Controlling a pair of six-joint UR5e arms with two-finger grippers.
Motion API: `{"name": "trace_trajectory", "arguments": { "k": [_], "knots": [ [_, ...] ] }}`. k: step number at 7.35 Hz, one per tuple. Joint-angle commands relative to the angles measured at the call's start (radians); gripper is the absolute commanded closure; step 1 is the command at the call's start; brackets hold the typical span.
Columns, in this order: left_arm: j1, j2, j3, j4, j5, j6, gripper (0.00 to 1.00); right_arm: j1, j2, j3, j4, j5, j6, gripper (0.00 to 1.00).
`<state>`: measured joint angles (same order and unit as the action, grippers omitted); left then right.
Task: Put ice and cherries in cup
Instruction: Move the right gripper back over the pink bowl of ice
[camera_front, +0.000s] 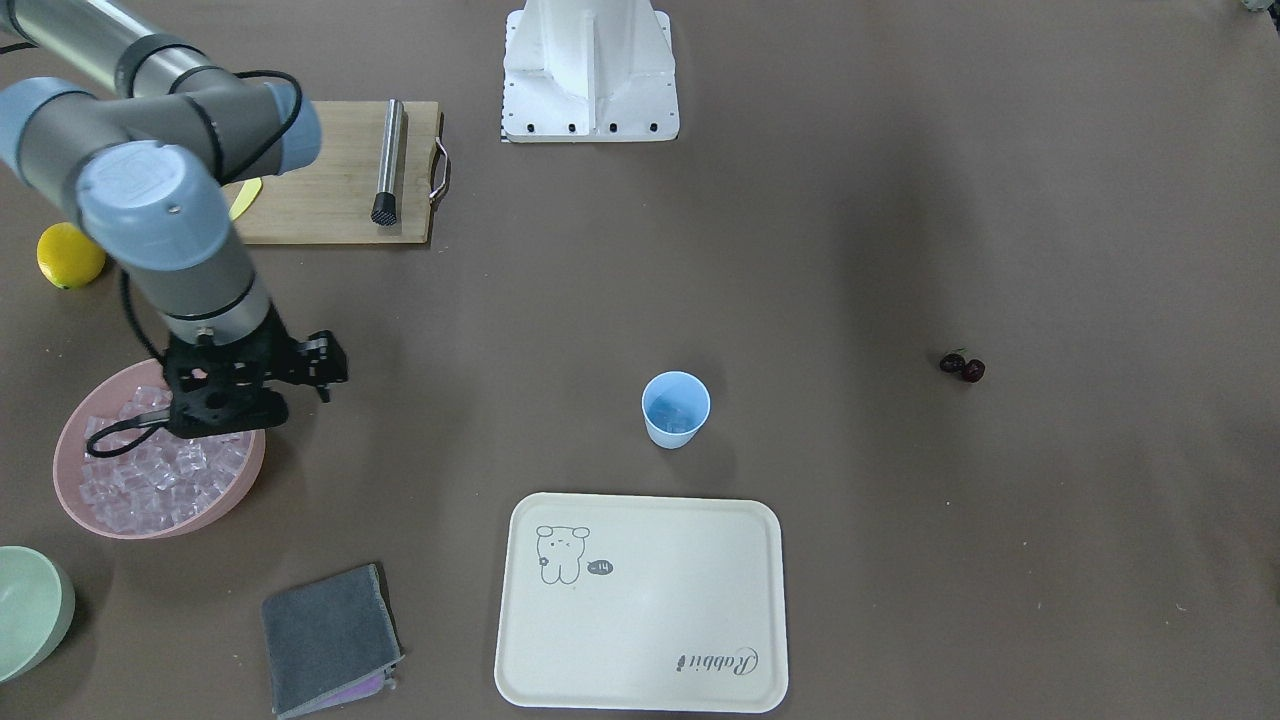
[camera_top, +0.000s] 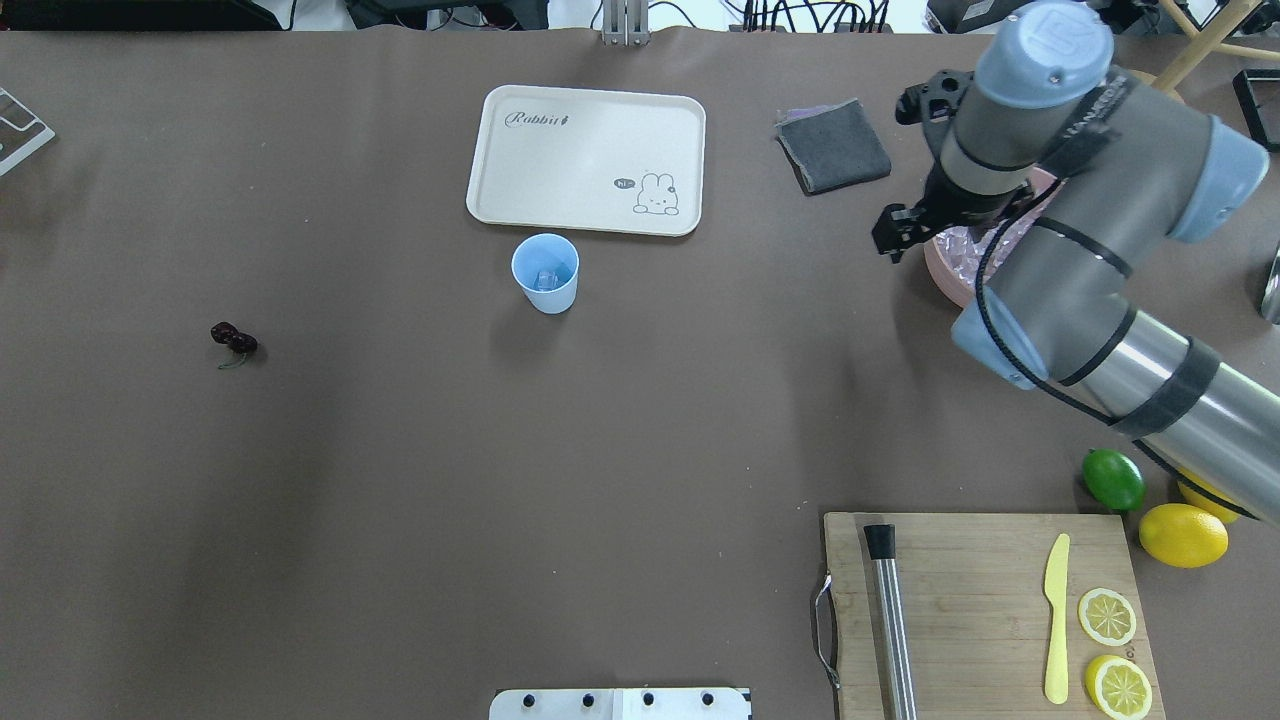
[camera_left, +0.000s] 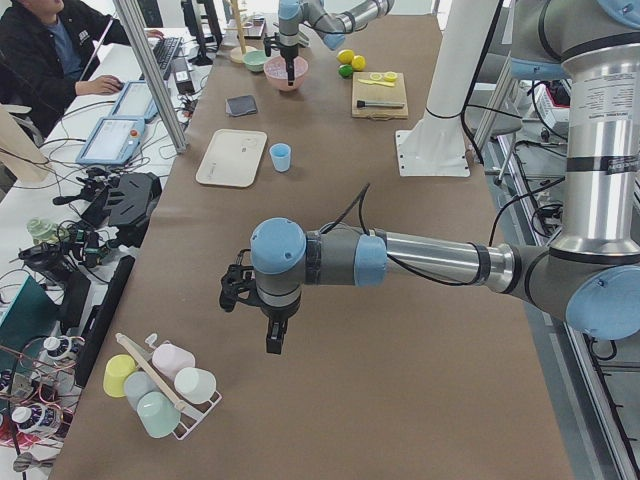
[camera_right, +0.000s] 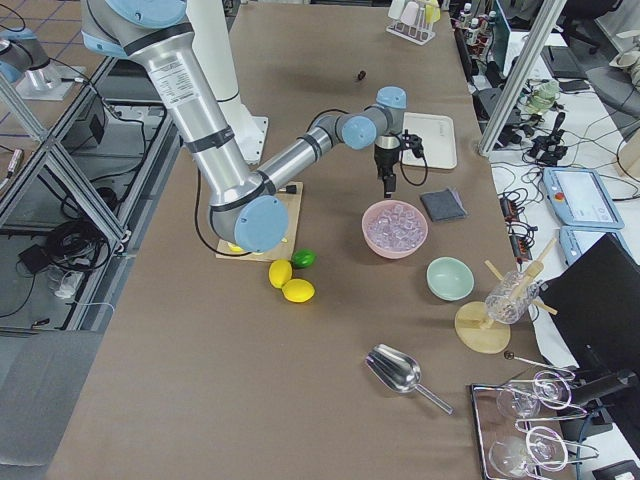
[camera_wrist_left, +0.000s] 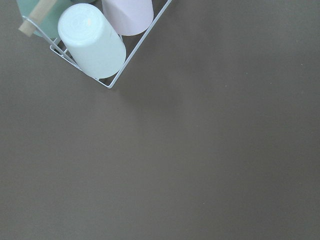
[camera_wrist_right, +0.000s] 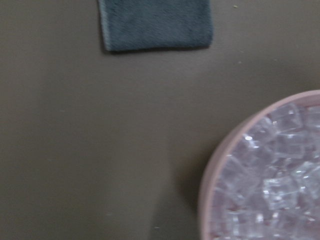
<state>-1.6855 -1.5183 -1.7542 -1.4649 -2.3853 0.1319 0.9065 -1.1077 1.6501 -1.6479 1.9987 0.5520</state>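
The light-blue cup (camera_front: 676, 410) stands upright mid-table, next to the tray; something clear and glassy shows at its bottom (camera_top: 545, 278). The cherries (camera_front: 962, 366) (camera_top: 234, 339) lie as a dark pair on the bare table, far to the robot's left of the cup. The ice (camera_front: 150, 480) fills a pink bowl (camera_front: 70, 500); the right wrist view shows the cubes (camera_wrist_right: 280, 185). My right gripper (camera_top: 900, 232) hangs above the bowl's cup-side rim; I cannot tell if its fingers are open. My left gripper (camera_left: 272, 345) hovers far from the cup over bare table; I cannot tell if it is open.
A cream tray (camera_front: 640, 600) and a grey cloth (camera_front: 330, 635) lie beyond the cup. A cutting board (camera_top: 980, 600) holds a steel muddler, a yellow knife and lemon slices. A lime (camera_top: 1113, 479), lemons and a pale green bowl (camera_front: 30, 610) sit nearby. A rack of cups (camera_wrist_left: 100, 45) lies below my left wrist.
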Motion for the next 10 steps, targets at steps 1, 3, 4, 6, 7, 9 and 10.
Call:
{"name": "trace_trajectory", "arguments": {
  "k": [1, 3, 4, 6, 7, 9, 10],
  "knots": [
    [0.001, 0.003, -0.001, 0.000, 0.002, -0.002, 0.02, 0.103, -0.058, -0.052, 0.000, 0.006, -0.255, 0.07],
    [0.001, 0.007, -0.004, 0.000, 0.000, -0.002, 0.02, 0.101, -0.072, -0.075, 0.003, 0.000, -0.305, 0.13],
    [0.001, 0.006, -0.005, 0.000, 0.000, 0.000, 0.02, 0.077, -0.067, -0.069, 0.002, -0.053, -0.284, 0.14],
    [0.001, -0.002, -0.001, 0.000, 0.000, -0.002, 0.02, 0.040, -0.070, -0.073, 0.000, -0.086, -0.264, 0.17],
    [0.001, -0.003, 0.001, 0.000, 0.000, -0.002, 0.02, 0.040, -0.095, -0.050, 0.000, -0.087, -0.264, 0.29],
    [0.001, 0.001, -0.005, 0.000, 0.000, -0.002, 0.02, 0.031, -0.115, -0.032, -0.001, -0.074, -0.259, 0.42],
    [0.001, 0.000, -0.004, 0.000, 0.000, -0.002, 0.02, 0.029, -0.116, -0.023, -0.001, -0.066, -0.220, 0.43]
  ]
}}
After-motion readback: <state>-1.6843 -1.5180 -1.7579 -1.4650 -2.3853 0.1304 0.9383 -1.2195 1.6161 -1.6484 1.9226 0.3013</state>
